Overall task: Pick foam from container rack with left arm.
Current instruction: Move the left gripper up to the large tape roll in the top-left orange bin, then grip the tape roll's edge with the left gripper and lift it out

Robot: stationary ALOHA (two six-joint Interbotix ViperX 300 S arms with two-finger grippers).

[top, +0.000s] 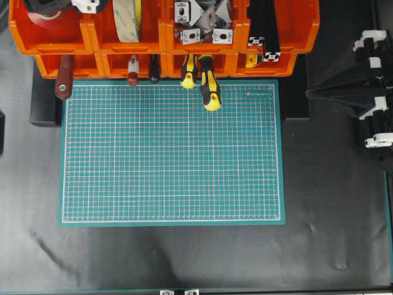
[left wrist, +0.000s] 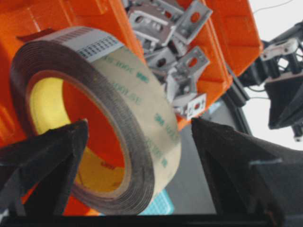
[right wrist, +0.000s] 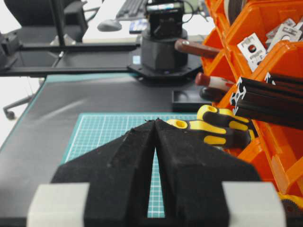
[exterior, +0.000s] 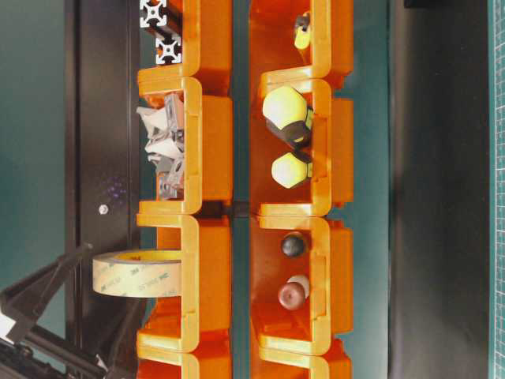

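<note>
The foam (left wrist: 137,90), a dark grey roll with a cream liner and yellow core, stands on edge in an upper bin of the orange container rack (top: 161,38). From overhead the foam (top: 127,19) is in the second bin from the left. My left gripper (left wrist: 139,123) is open and straddles the roll's wall. One finger (left wrist: 52,156) sits in front of the open centre and the other is outside on the right, with a gap to the liner. My right gripper (top: 309,93) is shut and empty, off the mat's right edge, with its tips (right wrist: 155,122) pointing across the mat.
A red tape roll (top: 49,15) lies in the far-left bin, metal brackets (top: 199,24) in the third and black extrusions (top: 264,31) in the fourth. Yellow-black screwdrivers (top: 209,86) and a wooden-handled tool (top: 64,83) stick out of the lower bins over the green cutting mat (top: 172,160).
</note>
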